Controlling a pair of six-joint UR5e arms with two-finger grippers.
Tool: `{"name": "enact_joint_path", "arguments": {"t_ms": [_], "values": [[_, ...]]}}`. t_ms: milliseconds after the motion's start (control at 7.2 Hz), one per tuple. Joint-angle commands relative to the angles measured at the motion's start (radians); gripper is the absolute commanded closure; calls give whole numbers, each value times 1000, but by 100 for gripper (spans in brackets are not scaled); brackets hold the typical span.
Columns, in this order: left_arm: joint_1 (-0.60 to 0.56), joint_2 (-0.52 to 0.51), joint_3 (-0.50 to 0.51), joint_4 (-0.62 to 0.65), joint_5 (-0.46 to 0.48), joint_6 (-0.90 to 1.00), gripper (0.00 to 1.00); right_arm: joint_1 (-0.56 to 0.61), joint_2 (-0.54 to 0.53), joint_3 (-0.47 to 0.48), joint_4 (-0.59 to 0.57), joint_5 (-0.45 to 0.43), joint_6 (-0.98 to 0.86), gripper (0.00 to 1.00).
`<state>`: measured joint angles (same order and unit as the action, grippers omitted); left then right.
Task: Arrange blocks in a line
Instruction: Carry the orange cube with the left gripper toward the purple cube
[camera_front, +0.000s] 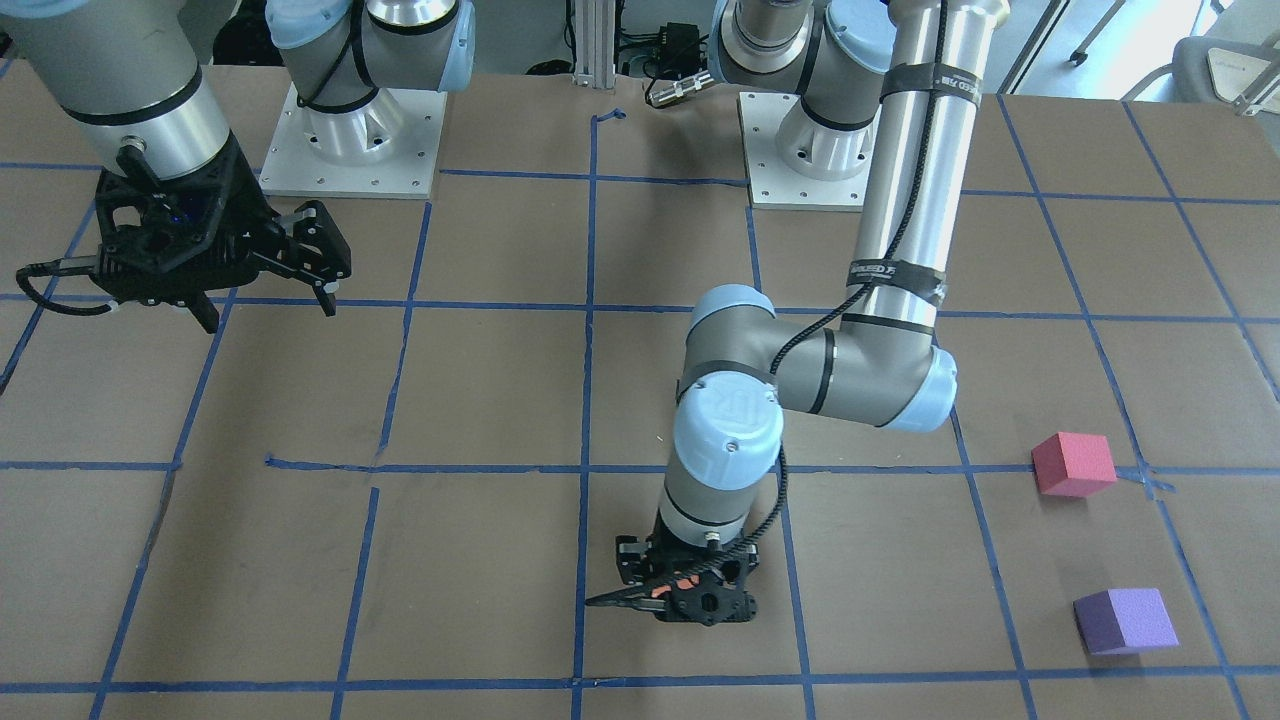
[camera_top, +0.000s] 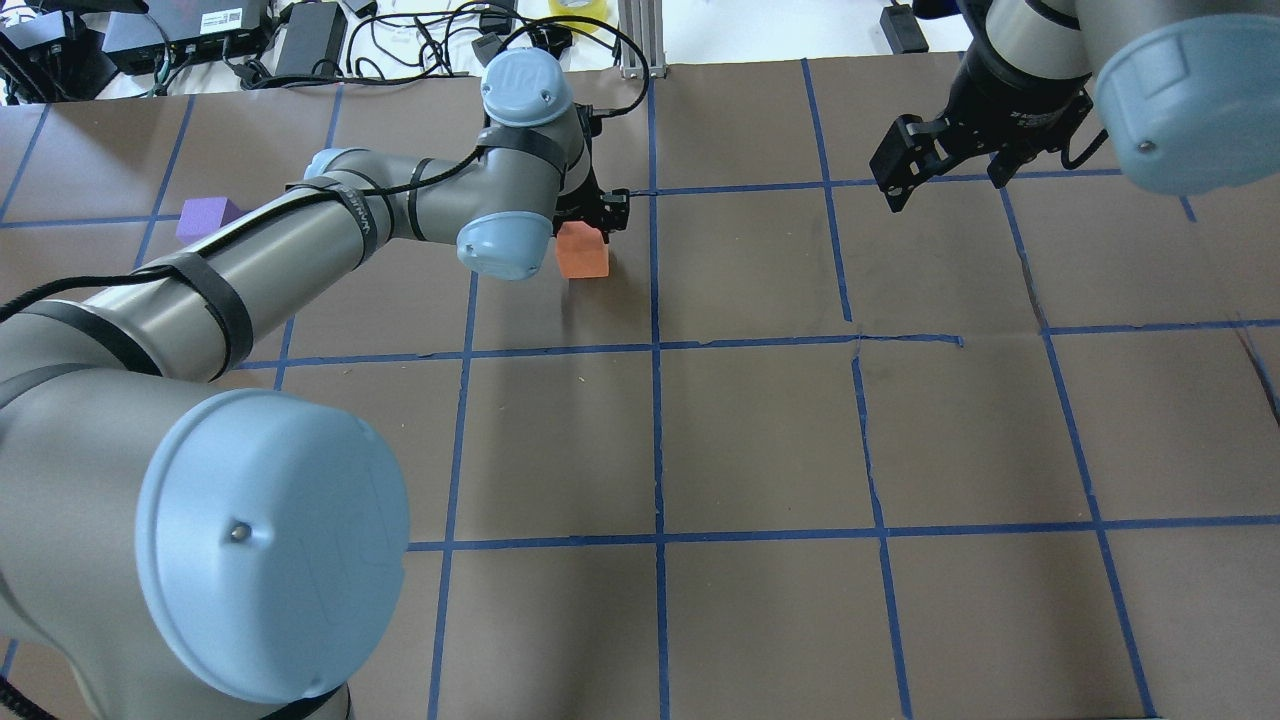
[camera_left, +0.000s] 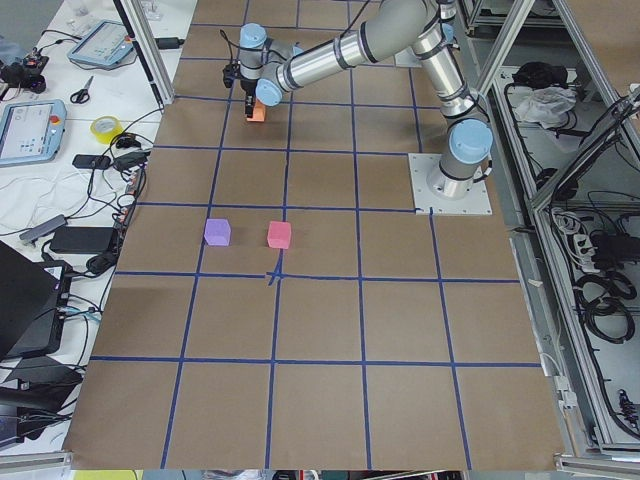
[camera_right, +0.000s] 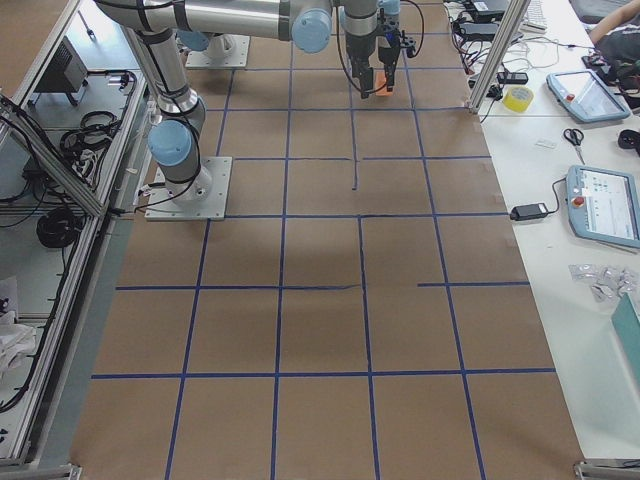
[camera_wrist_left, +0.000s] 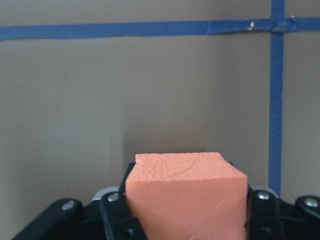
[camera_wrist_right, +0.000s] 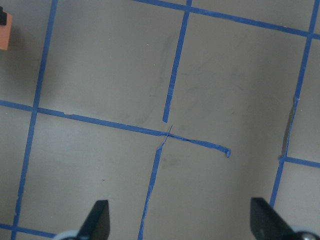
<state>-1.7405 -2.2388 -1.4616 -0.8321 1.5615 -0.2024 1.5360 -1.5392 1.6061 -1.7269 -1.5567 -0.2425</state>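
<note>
My left gripper (camera_front: 688, 592) is shut on the orange block (camera_top: 582, 252) and holds it low over the brown table, next to a blue tape line. The left wrist view shows the orange block (camera_wrist_left: 187, 192) clamped between the two fingers. The pinkish-red block (camera_front: 1073, 464) and the purple block (camera_front: 1125, 620) sit on the table apart from each other, off to my left. In the overhead view the purple block (camera_top: 205, 217) shows, and the left arm hides the pinkish-red one. My right gripper (camera_top: 945, 188) is open and empty, high over the table's right side.
Blue tape lines (camera_top: 657, 440) divide the brown table into squares. Two arm base plates (camera_front: 350, 150) stand at the robot's edge. Cables and power bricks (camera_top: 310, 30) lie beyond the far edge. A side table holds tablets and a tape roll (camera_right: 519, 98).
</note>
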Motion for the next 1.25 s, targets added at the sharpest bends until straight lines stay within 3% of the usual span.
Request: {"name": "enact_joint_path", "arguments": {"t_ms": [0, 417, 556, 1111], "values": [[174, 74, 4, -80, -15, 128, 62, 1, -32, 0, 105, 1, 8, 0], [437, 120, 17, -145, -9, 226, 62, 1, -30, 14, 122, -9, 9, 0], [493, 120, 20, -148, -11, 396, 62, 1, -29, 14, 107, -13, 8, 0], [683, 104, 18, -188, -21, 613, 62, 1, -30, 14, 105, -16, 9, 0]]}}
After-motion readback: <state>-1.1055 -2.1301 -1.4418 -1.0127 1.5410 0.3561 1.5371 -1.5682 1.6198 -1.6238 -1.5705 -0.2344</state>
